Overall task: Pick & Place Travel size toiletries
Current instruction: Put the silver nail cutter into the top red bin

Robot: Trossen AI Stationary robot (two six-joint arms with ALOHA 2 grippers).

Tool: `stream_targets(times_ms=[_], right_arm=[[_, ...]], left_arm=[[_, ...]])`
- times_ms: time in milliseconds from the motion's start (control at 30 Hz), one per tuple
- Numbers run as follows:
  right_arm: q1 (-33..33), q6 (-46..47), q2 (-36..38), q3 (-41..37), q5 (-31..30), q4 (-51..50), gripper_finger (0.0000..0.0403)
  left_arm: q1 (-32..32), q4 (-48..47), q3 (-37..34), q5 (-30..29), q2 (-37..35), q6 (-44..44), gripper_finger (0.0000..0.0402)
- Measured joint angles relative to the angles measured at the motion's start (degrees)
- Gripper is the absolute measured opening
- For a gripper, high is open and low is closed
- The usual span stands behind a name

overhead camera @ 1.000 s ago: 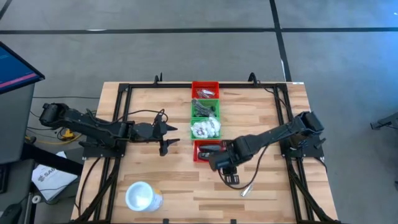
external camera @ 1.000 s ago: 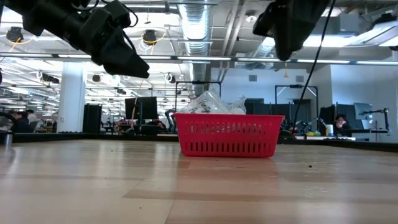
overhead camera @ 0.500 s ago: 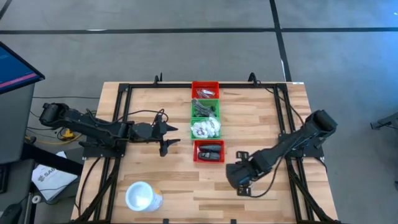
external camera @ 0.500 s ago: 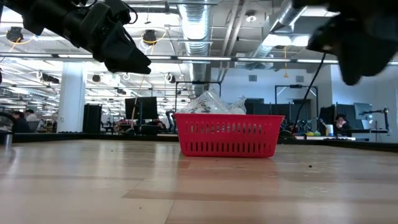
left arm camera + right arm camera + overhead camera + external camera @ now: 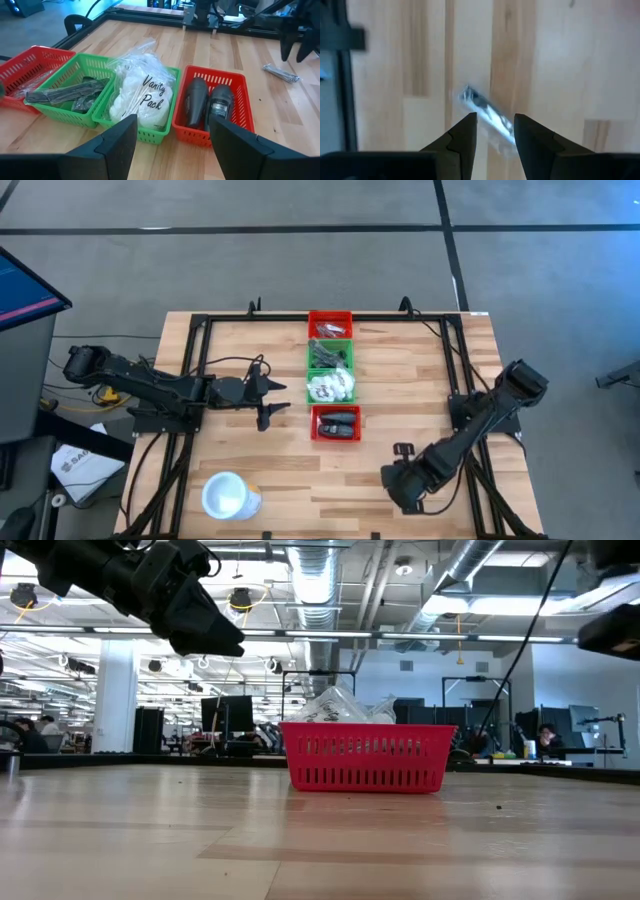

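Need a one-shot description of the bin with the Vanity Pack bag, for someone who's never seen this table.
Four small bins run in a line down the middle of the wooden table. The one you want is the green bin, third from the far edge and just before the near red bin holding two black oblong pieces. Only it holds a puffy clear bag of white items lettered "Vanity Pack".

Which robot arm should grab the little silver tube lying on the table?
The right. Its gripper hangs open directly over the silver tube, while the left gripper waits beside the bins.
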State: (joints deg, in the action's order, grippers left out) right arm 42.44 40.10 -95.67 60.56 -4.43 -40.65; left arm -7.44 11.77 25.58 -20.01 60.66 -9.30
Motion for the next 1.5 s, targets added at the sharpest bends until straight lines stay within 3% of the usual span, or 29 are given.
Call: stream_targets(times_ms=[533, 1067, 1200, 1433, 1500], right_arm=[[1.79, -4.08, -8.10, 0.11, 0.12, 2.61, 0.0124], [2.22, -4.72, -11.31, 0.28, -0.18, 5.10, 0.0162], [1.83, -4.70, -11.57, 0.22, -0.37, 4.92, 0.0136], [1.61, -4.59, -11.66, 0.20, -0.57, 6.03, 0.0031], [1.63, -4.56, -11.66, 0.17, -0.54, 6.32, 0.0030]], left_arm=[[0.00, 2.63, 0.00, 0.04, -0.02, -0.17, 0.0237], [0.02, 3.84, -0.02, 0.25, -0.02, -0.20, 0.0237], [0.02, 3.90, -0.02, 0.28, -0.02, -0.20, 0.0237], [0.02, 4.20, -0.02, 0.26, -0.02, -0.21, 0.0237], [0.02, 4.20, -0.02, 0.26, -0.02, -0.20, 0.0237]])
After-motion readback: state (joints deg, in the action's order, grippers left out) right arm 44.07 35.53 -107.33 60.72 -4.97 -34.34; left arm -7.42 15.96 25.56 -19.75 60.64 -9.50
